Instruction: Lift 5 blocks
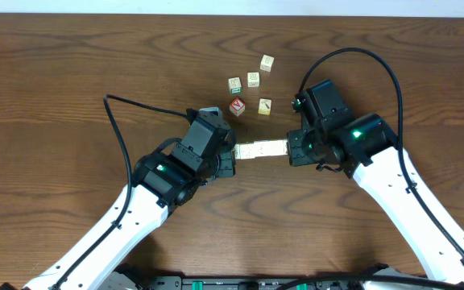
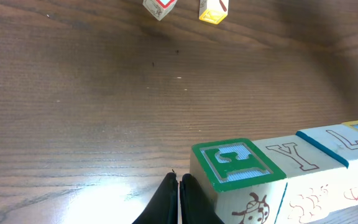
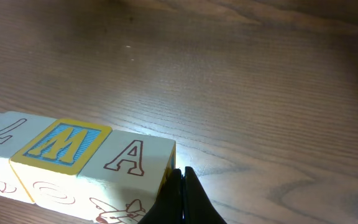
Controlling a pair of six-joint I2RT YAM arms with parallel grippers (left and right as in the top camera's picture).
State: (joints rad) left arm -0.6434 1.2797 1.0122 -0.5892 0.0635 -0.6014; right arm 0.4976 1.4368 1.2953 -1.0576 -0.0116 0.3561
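A row of several cream blocks (image 1: 261, 149) lies end to end between my two grippers. The left wrist view shows its end block with a green-framed E (image 2: 232, 165), then Y and L. The right wrist view shows the other end block, an A (image 3: 129, 158), beside a yellow-framed M block (image 3: 59, 144). My left gripper (image 1: 234, 153) (image 2: 179, 180) is shut, its fingers pressed side-on against the E end. My right gripper (image 1: 290, 147) (image 3: 183, 174) is shut against the A end. The row is off the table.
Loose cubes sit behind the row: a red-faced cube (image 1: 237, 105) (image 2: 159, 6), a yellowish cube (image 1: 264, 106) (image 2: 213, 9), and three pale ones (image 1: 234, 84) (image 1: 253, 79) (image 1: 267, 62). Black cables arc over the brown wooden table (image 1: 55, 97) beside each arm.
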